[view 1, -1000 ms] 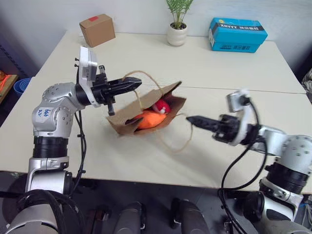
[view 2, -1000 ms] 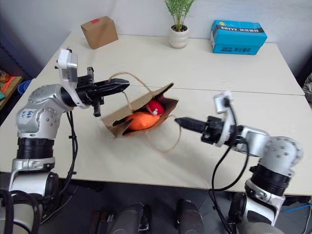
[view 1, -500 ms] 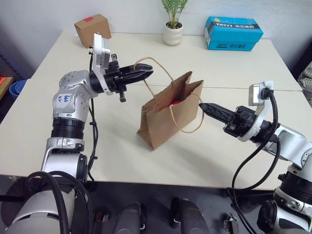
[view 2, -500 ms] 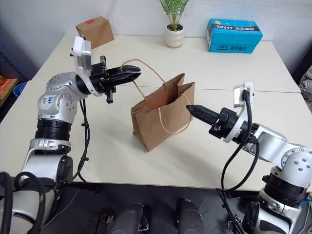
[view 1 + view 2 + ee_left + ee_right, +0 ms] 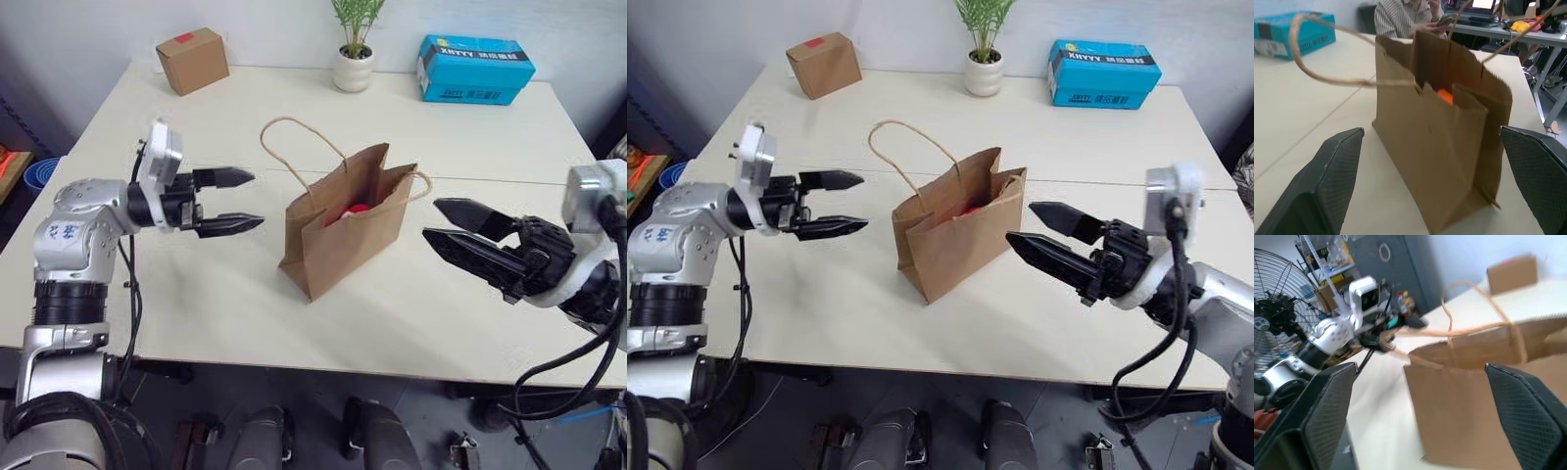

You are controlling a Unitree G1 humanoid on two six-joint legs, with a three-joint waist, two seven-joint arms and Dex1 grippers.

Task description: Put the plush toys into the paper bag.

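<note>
Release is what marks this moment. A second ago the brown kraft paper bag (image 5: pixel 345 221) lay on its side with each black-fingered tool pressed together at one of its twisted cord handles. Half a second ago it had been pulled upright by those handles. Now the bag stands on its own base on the pale worktop (image 5: pixel 196 294), mouth upward, and nothing holds it.

The left tool (image 5: pixel 231 201) has drawn away toward its own side and sits apart from the bag, its two fingers spread wide with nothing between them. The right tool (image 5: pixel 465 227) has pulled back as well and hangs near the bag's other side, its fingers also spread and empty. One cord handle (image 5: pixel 299 147) arches up in a free loop above the bag; the other droops at the rim.

Both plush toys are inside. The round red plush toy (image 5: pixel 357 210) peeks over the rim in the head views, and a patch of the orange teardrop plush toy (image 5: pixel 1445 95) shows through the mouth in the left wrist view.

With the toys contained and the bag standing unaided, the task looks essentially complete. The only remaining risk I see is the light bag tipping.
</note>
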